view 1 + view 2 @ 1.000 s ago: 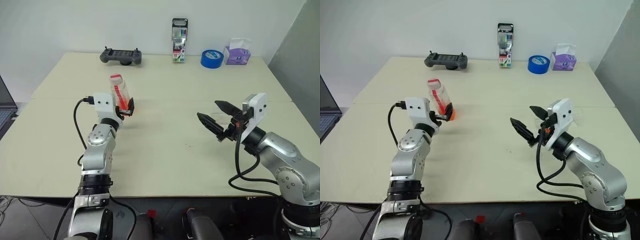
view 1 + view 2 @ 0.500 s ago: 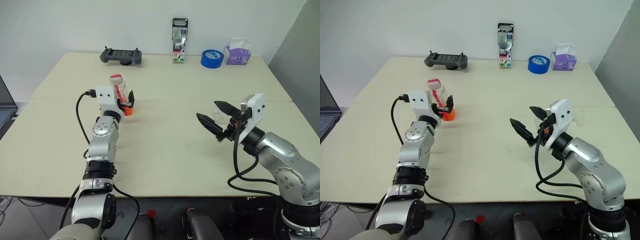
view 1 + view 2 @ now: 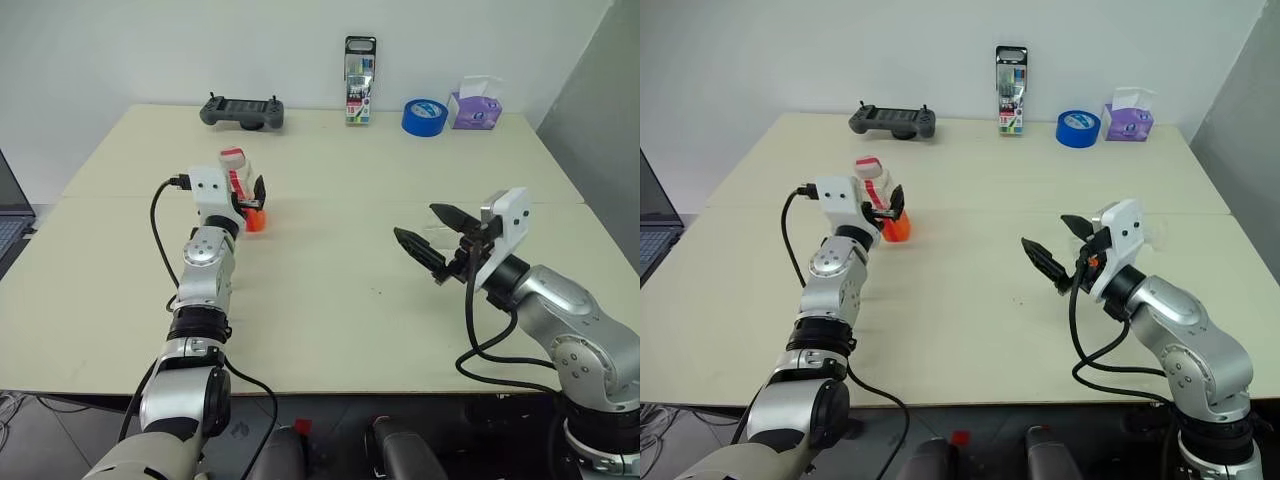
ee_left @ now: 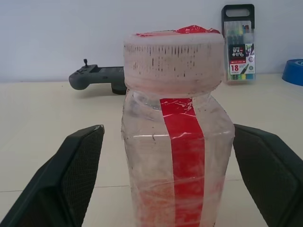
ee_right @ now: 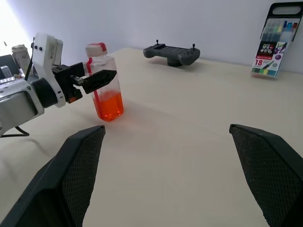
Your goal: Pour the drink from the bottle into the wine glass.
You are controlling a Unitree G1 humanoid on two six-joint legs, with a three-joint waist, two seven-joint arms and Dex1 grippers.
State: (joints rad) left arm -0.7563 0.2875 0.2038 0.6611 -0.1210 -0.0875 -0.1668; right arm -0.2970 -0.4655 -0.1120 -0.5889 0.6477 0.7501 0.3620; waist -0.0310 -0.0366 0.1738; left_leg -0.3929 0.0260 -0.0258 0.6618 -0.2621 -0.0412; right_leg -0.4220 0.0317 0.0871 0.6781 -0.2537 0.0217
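The left gripper (image 4: 165,184) is being held wide, one black finger (image 4: 61,179) standing on each side of the bottle (image 4: 177,156), with a visible gap between pad and plastic on both sides, so nothing is being gripped yet. The bottle is being straddled at mid-body, which looks like the set-up for a sideways clamp below the cap (image 4: 173,59). The cap is seated on the neck, so pouring is judged to be some steps away.

Outward from there, the bottle is being left upright on the table (image 3: 330,300), at about ten o'clock from the table's middle in the head view, and the drink (image 5: 109,105) is sitting in its lower part only. The low fill is a likely help: less slosh is to be expected when the bottle is tilted.

At about three o'clock, the right gripper (image 3: 432,238) is being held above the table with its fingers spread wide and empty, pointing across toward the bottle, well apart from it. The wine glass cannot be made out with any certainty.

Along the far edge, at twelve o'clock, a game controller (image 3: 241,111), a marker pack (image 3: 359,80), a blue tape roll (image 3: 424,116) and a tissue box (image 3: 474,104) are standing clear of the work.
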